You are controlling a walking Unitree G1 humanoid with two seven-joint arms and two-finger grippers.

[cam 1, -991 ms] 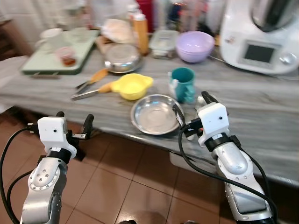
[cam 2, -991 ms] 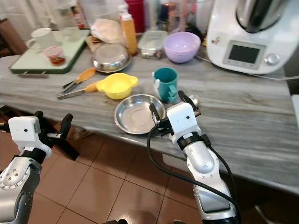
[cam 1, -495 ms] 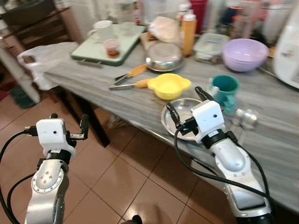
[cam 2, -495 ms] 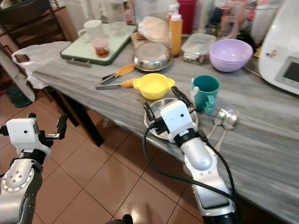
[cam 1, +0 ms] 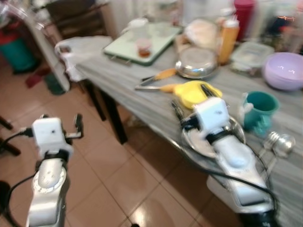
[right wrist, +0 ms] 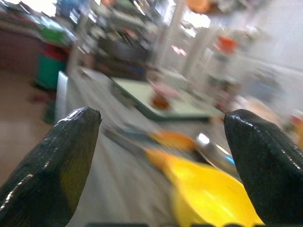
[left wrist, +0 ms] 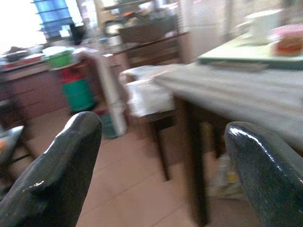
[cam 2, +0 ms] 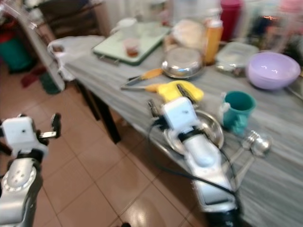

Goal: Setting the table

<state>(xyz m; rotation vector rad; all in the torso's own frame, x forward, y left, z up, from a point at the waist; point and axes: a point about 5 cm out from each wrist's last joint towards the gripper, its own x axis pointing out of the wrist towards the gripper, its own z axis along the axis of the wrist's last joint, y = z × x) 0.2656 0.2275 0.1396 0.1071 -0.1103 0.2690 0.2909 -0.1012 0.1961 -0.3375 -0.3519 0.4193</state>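
A steel plate (cam 1: 235, 134) lies near the front edge of the grey table (cam 1: 142, 101), partly covered by my right arm. My right gripper (cam 1: 192, 100) hovers open over the plate's left side, right by the yellow bowl (cam 1: 193, 91). In the right wrist view the yellow bowl (right wrist: 213, 198) lies between and beyond the two spread fingers (right wrist: 52, 165). A teal mug (cam 1: 259, 108) stands right of the plate, with a steel ladle (cam 1: 280, 142) in front of it. My left gripper (cam 2: 38, 119) is open and empty, out over the tiled floor to the left of the table.
Further back on the table are tongs (cam 1: 155, 76), a lidded steel dish (cam 1: 196, 63), an orange bottle (cam 1: 226, 34), a purple bowl (cam 1: 284, 70) and a green tray (cam 1: 142, 41) with cups. A white bag (left wrist: 147, 90) hangs at the table's left end; a green bin (left wrist: 78, 92) stands beyond.
The whole view has swung left and blurred, so the camera moved. My right gripper now sits over the plate's left side by the yellow bowl, not at its right rim.
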